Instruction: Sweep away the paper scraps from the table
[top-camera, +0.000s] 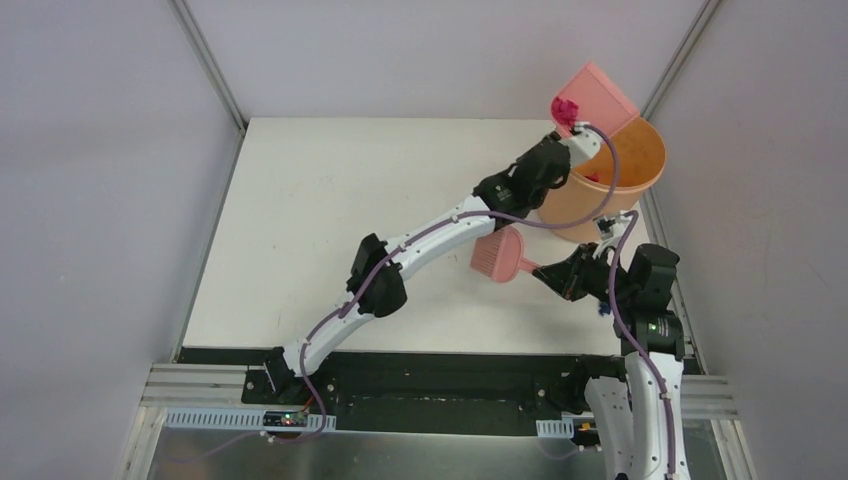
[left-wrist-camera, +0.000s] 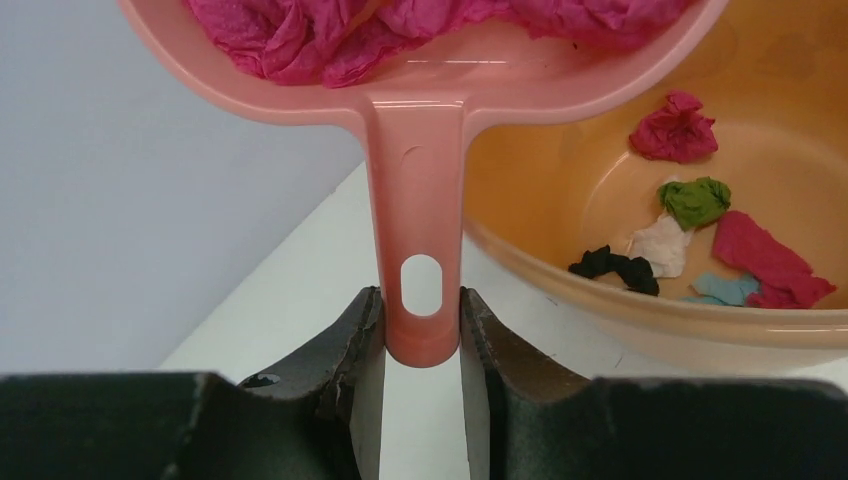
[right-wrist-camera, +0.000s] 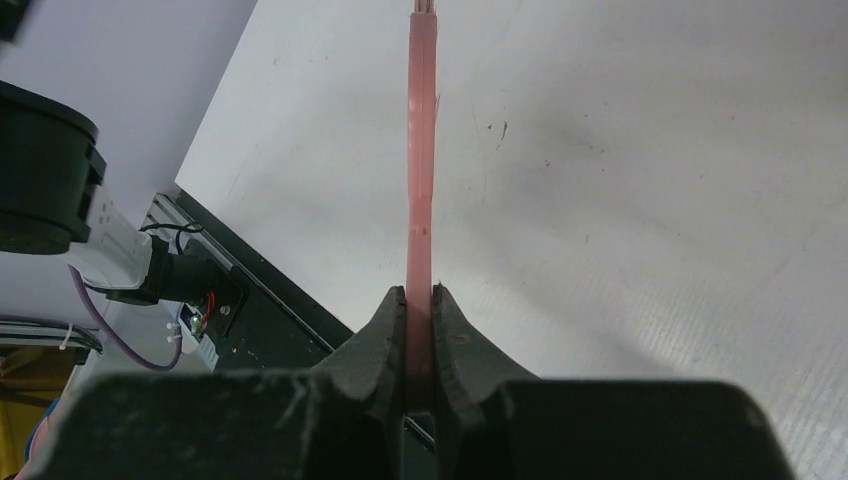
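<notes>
**A:** Where were the paper scraps (left-wrist-camera: 695, 200)?

**B:** Several lay on the floor of the orange bucket (top-camera: 640, 165): green, white, black, pale blue and magenta. A magenta bunch (left-wrist-camera: 330, 40) sat in the pink dustpan (top-camera: 597, 100), which was tilted above the bucket's far rim.

**A:** And the claws?

**B:** The left gripper (left-wrist-camera: 420, 335) was clamped on the end of the dustpan's handle, one finger on each side. The right gripper (right-wrist-camera: 420, 315) was pinched tight on the thin handle of the pink brush (top-camera: 497, 255).

**A:** How much room was there at the edges?

**B:** Little on that side. The bucket stood in the far right corner of the table (top-camera: 320, 200), close to the wall posts. The left arm ran diagonally from the near edge to that corner. The brush head hung just beside its forearm, near the bucket's near side. To the left of the arm, the white top stretched wide to its left edge, with grey walls rising along it.
</notes>
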